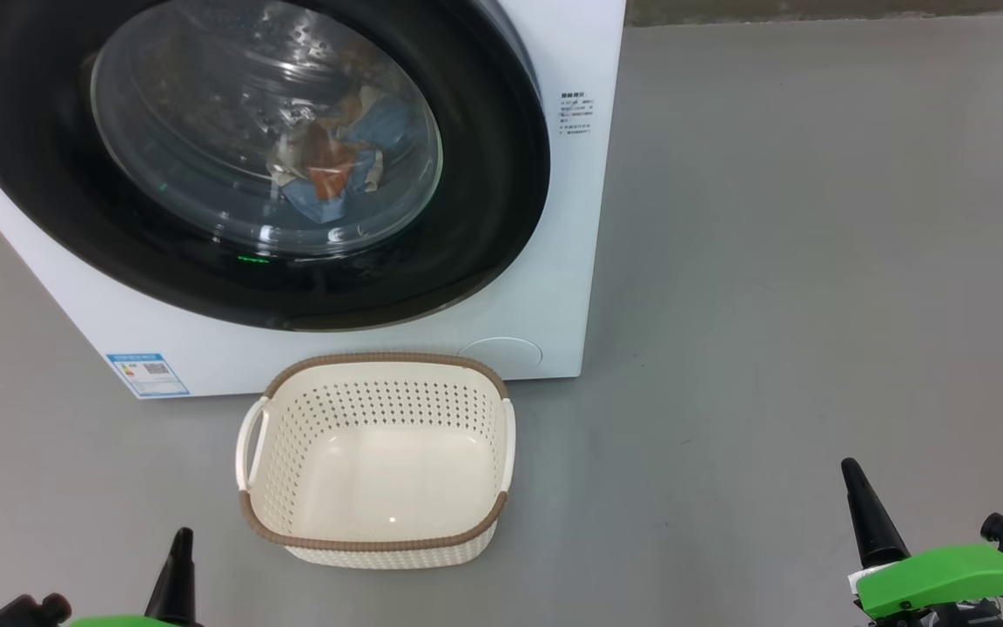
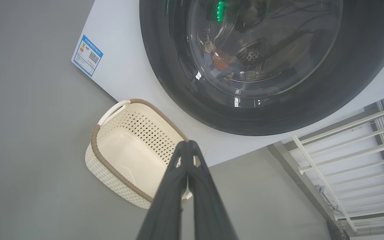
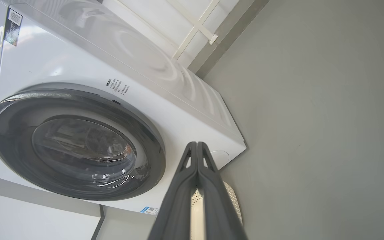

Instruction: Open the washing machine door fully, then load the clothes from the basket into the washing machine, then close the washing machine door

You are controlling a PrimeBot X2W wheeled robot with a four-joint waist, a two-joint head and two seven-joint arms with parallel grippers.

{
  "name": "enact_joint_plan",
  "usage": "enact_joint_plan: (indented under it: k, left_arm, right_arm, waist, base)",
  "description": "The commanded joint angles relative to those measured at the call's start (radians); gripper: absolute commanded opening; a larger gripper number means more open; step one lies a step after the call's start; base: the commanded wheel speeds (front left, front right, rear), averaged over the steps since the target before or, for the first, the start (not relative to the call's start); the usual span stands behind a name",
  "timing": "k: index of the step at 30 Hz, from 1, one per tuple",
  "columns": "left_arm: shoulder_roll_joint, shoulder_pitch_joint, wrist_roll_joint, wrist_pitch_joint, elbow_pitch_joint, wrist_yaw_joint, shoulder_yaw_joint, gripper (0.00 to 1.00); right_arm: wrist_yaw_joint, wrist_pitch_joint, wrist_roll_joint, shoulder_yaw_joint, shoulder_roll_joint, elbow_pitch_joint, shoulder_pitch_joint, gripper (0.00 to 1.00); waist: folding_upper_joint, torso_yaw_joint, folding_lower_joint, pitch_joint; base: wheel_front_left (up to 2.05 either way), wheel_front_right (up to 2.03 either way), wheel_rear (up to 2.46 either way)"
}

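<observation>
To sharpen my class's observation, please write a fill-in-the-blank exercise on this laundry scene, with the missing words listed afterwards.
1. The washing machine door is fully ____.
2. The basket on the floor is ____.
3. The clothes lie inside the steel ____.
4. The left tool and the right tool each hold ____.

Missing words: closed; empty; drum; nothing.

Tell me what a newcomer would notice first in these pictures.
The washing machine door, big, glossy black and shut, dominates the upper left of the head view, with the clothes visible through its glass. Below it the basket stands empty on the grey floor.
</observation>
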Motion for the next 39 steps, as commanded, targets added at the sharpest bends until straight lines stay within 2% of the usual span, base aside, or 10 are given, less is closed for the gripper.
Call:
enact_joint_plan:
  k: [1,39]
  left_arm:
    - [0.011,-0.046,-0.027,0.009,-0.031,-0.001,0.027,0.00]
    - [-0.013,-0.066,-0.397,0.121,-0.060,-0.002,0.073,0.00]
  right_arm:
    - [-0.003,0.009,0.029,0.002,-0.004,-0.032,-0.017,0.00]
    - [-0.005,0.122,0.375,-0.039,0.034,-0.088,-0.017,0.00]
  waist:
    - [0.0000,0.000,-0.0001,-0.001]
    - [0.0000,-0.001,-0.0001,-0.024]
  base:
    - [0.00,0.00,0.00]
    - [0.00,0.00,0.00]
